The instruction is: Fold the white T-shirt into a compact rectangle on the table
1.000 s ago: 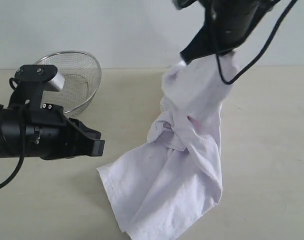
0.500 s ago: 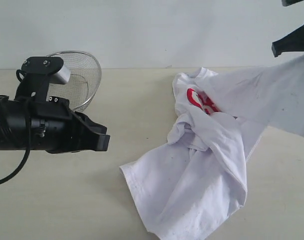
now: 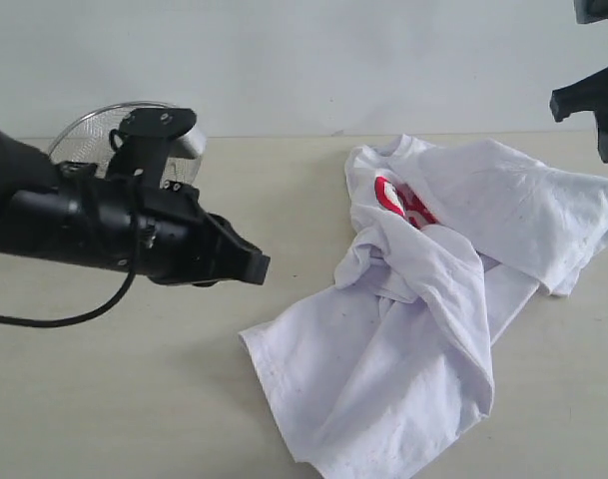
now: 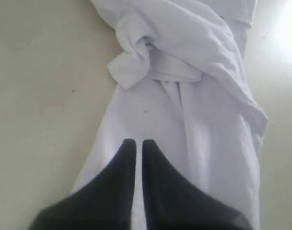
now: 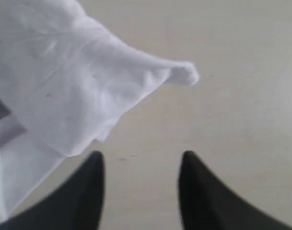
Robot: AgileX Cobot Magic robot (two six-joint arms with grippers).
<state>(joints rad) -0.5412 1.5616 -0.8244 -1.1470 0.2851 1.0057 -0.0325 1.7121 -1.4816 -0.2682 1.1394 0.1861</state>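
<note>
A wide, pale beige matte table point(image 3: 104, 399) fills the lower part of the exterior view and meets a plain, light grey-white wall point(image 3: 284, 60) along its far edge. The white cotton short-sleeved T-shirt point(image 3: 403, 329) lies crumpled on the right half of the table. One broad panel spreads toward the near edge, another fans out to the right, and a knotted bunch of fabric sits between them. Part of its red-outlined lettering point(image 3: 403, 205) shows near the collar end. A round wire-mesh metal basket point(image 3: 94, 125) stands at the far left of the table, well apart from the shirt and partly hidden behind the left arm. The black left gripper point(image 4: 135, 143) has its jaws drawn together, with only a thin slit between the tips and nothing caught in it. In the left wrist view it points over the shirt's long panel; it does not touch the cloth. The black right gripper point(image 5: 141, 160) has its jaws wide apart and empty, over bare table just beside a puckered corner of the shirt.
</note>
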